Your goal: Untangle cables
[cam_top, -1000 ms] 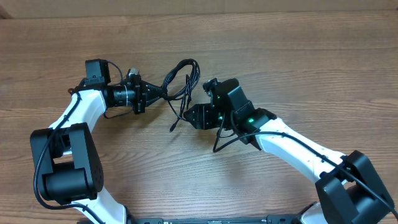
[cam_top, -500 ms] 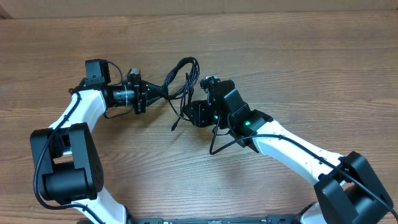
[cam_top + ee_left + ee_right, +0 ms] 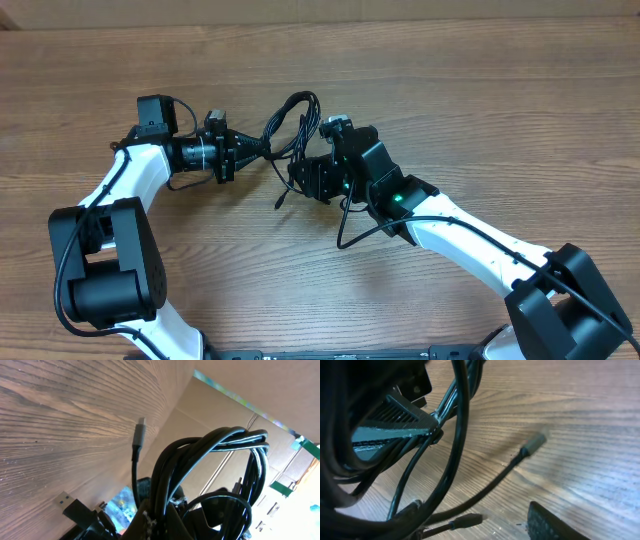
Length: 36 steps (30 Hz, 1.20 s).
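From above, the left claw (image 3: pixel 262 152) grips the cables (image 3: pixel 290 125) bunched above the bench (image 3: pixel 480 100), the right claw (image 3: pixel 298 178) alongside, jaws unreadable; left wrist shows tangled loops; right wrist, a loose plug (image 3: pixel 532 445), probably the strand to grab next.

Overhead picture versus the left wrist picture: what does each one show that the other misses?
Only the overhead view shows both arms at once, with the left fingers shut on the cable bundle and the right fingers at the bundle's other side. Only the left wrist view shows a silver-tipped plug up close, a wider flat plug, and cardboard boxes in the background. Both show the cable bundle's black loops and the wooden table.
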Available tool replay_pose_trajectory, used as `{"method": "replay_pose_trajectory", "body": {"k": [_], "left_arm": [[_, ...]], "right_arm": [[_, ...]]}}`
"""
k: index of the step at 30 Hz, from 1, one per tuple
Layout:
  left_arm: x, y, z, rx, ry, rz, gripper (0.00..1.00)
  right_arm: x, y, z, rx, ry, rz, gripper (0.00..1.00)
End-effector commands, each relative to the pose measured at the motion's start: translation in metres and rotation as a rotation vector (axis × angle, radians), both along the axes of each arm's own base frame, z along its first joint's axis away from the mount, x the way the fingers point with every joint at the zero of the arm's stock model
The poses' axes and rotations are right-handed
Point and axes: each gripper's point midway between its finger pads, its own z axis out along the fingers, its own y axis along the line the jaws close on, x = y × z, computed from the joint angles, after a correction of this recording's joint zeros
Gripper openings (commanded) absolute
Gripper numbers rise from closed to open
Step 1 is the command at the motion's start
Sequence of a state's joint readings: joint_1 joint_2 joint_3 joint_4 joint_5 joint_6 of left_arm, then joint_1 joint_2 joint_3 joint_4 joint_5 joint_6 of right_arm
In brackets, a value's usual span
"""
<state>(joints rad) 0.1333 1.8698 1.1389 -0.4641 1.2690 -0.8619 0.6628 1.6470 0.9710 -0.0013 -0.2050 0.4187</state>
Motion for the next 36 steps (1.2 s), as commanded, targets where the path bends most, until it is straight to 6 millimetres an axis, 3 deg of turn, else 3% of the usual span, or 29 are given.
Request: {"method": "replay_pose_trajectory", "body": {"k": [1,7,8,10,13,15,19,22,25,27,29,36], "left_arm": [[-0.001,-0.001,0.017,-0.059,-0.028,-0.019,0.04],[-0.001,-0.001,0.017,-0.059,-0.027,-0.018,0.04],[-0.001,-0.001,0.017,-0.058,-0.028,-0.018,0.04],[0.0,-0.001,0.017,-0.058,-0.031,-0.019,0.04],[-0.001,-0.001,0.017,-0.06,-0.04,-0.022,0.04],[-0.002,-0.003,0.021,-0.079,-0.058,-0.035,0.04],[-0.003,-0.004,0.027,-0.105,-0.081,-0.05,0.04],[-0.002,-0.003,0.027,-0.103,-0.089,-0.049,0.04],[-0.002,-0.002,0.027,-0.102,-0.09,-0.046,0.04],[-0.001,-0.001,0.027,-0.103,-0.09,-0.042,0.04],[0.0,0.004,0.027,-0.105,-0.082,-0.028,0.04],[0.0,0.018,0.026,-0.154,0.101,0.045,0.04]], "right_arm": [[0.001,0.0,-0.006,-0.021,-0.023,0.013,0.7],[0.007,0.005,-0.019,-0.021,-0.023,0.013,0.72],[0.007,0.006,-0.021,-0.02,-0.024,0.013,0.69],[0.008,0.007,-0.022,-0.019,-0.024,0.013,0.54],[0.009,0.007,-0.02,-0.016,-0.028,0.013,0.17],[0.008,0.008,-0.02,-0.013,-0.026,0.019,0.09],[0.008,0.008,-0.017,-0.008,-0.032,0.02,0.04],[0.005,0.007,-0.01,-0.007,-0.04,0.028,0.04],[-0.01,0.008,0.005,-0.014,-0.068,0.124,0.07],[-0.015,0.006,0.01,-0.015,-0.063,0.13,0.35],[-0.018,0.004,0.014,-0.017,-0.058,0.129,0.45],[-0.014,-0.003,0.017,-0.017,-0.06,0.113,0.5]]}}
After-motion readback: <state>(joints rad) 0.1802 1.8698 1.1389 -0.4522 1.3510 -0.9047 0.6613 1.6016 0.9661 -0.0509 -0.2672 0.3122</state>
